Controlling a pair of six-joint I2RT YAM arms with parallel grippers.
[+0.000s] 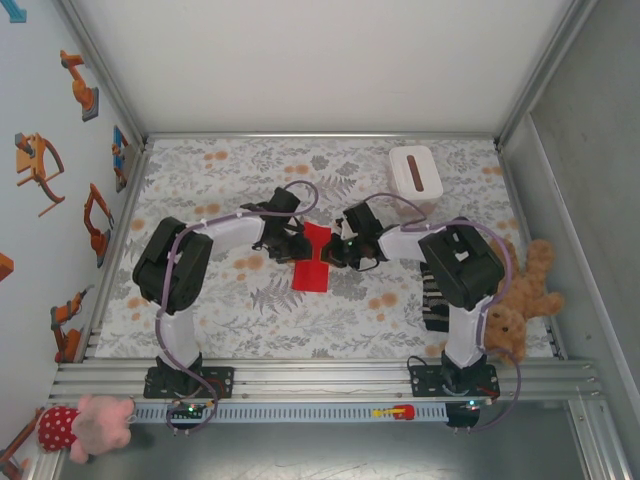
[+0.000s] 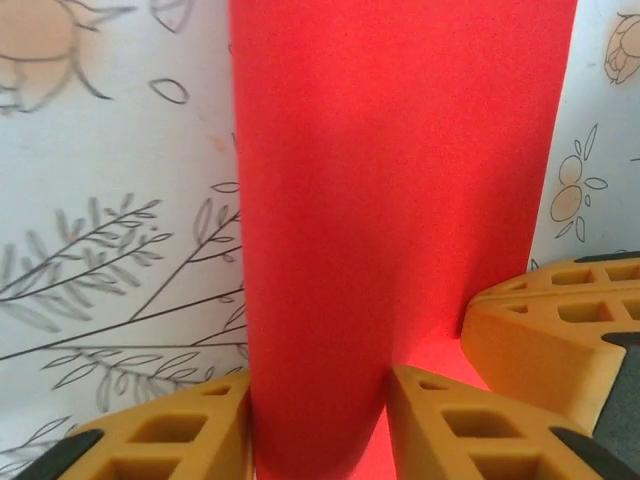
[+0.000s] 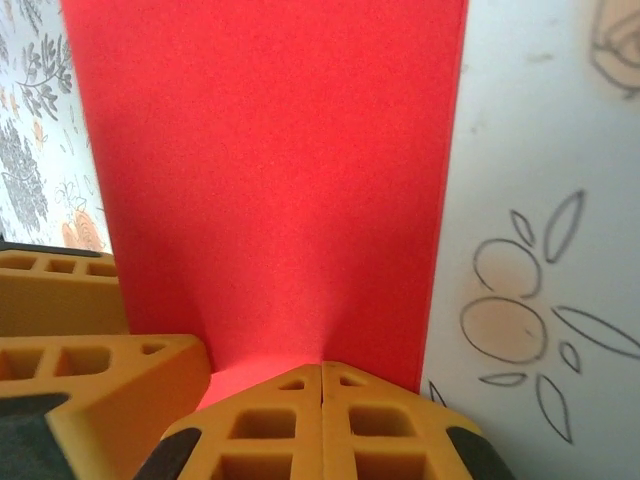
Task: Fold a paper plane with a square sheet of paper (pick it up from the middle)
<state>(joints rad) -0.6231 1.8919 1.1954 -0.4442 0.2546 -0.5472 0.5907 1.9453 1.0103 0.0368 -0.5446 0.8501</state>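
Note:
The square sheet of paper (image 1: 311, 268) is bright red and lies at mid-table between both arms. It is bent, with part of it standing up. My left gripper (image 1: 297, 243) reaches it from the left. In the left wrist view a rounded hump of the red sheet (image 2: 400, 180) fills the gap of the left gripper (image 2: 320, 400) and touches both yellow fingers. My right gripper (image 1: 340, 250) comes from the right. Its fingers are shut tip to tip in the right wrist view, with the right gripper (image 3: 322, 368) at the foot of the raised sheet (image 3: 270, 170).
A white box (image 1: 415, 172) with a dark slot stands at the back right. A brown teddy bear (image 1: 522, 298) and a dark striped cloth (image 1: 435, 300) lie at the right edge. A pink plush toy (image 1: 85, 420) sits at the near left, off the flowered tablecloth (image 1: 220, 310).

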